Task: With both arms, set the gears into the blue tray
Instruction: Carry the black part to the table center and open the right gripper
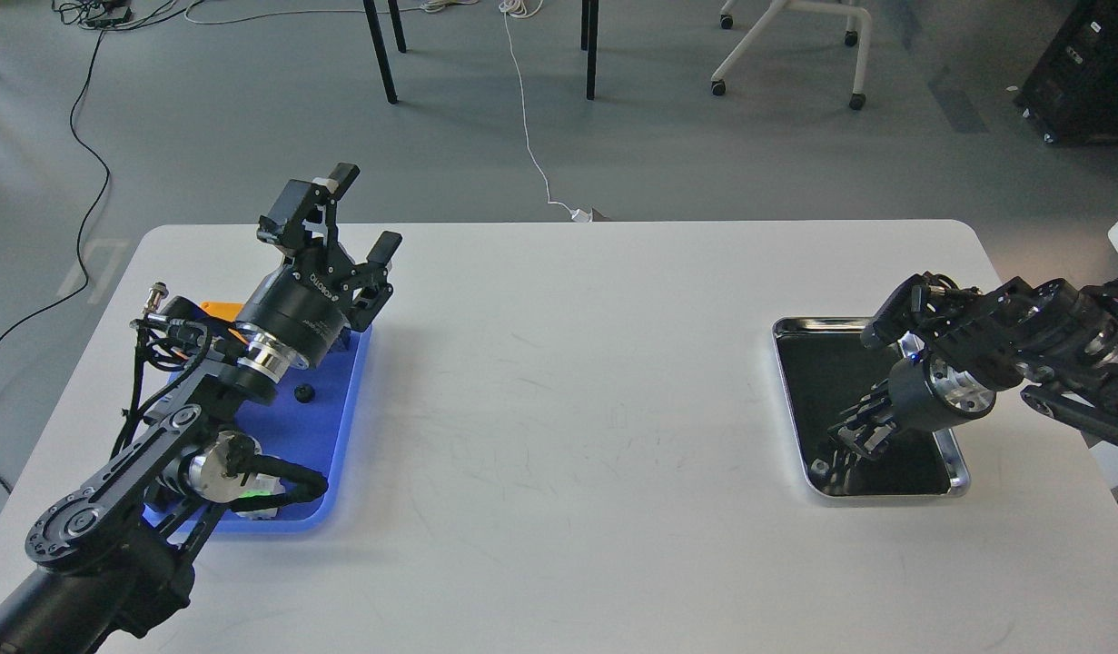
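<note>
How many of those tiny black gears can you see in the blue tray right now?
1: a single gear lies on the blue tray, just right of the left arm. That arm covers much of the tray, so more may be hidden.

Beyond my white worktop [559,409] lies a grey floor [250,118]. Past the worktop's far edge stand black table legs [381,54]; right of them, a white wheeled chair base [786,50], then a black case [1081,68]. A white cable [527,118] runs toward the worktop; black cables [86,163] trail left.
</note>
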Available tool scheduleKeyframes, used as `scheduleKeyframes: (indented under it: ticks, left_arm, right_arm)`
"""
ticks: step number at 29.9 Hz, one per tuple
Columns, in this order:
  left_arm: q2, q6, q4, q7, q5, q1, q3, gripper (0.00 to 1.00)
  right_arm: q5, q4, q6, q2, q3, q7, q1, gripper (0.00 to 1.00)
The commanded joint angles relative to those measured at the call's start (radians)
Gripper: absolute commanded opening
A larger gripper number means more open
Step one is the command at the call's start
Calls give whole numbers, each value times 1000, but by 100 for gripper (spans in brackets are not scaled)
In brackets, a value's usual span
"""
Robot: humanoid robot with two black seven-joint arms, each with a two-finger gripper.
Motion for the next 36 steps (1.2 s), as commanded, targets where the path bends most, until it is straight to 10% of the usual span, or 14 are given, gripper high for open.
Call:
scheduleKeyframes:
  ticks: [1, 36]
  left_arm:
    - [0, -9, 2, 0, 0, 0, 1, 98]
    - [-13, -12, 0, 0, 1, 0, -1, 98]
  right_arm:
    - [23, 4, 0, 1, 2, 1, 52, 16]
    - [223, -111, 0, 607, -127, 1, 155, 19]
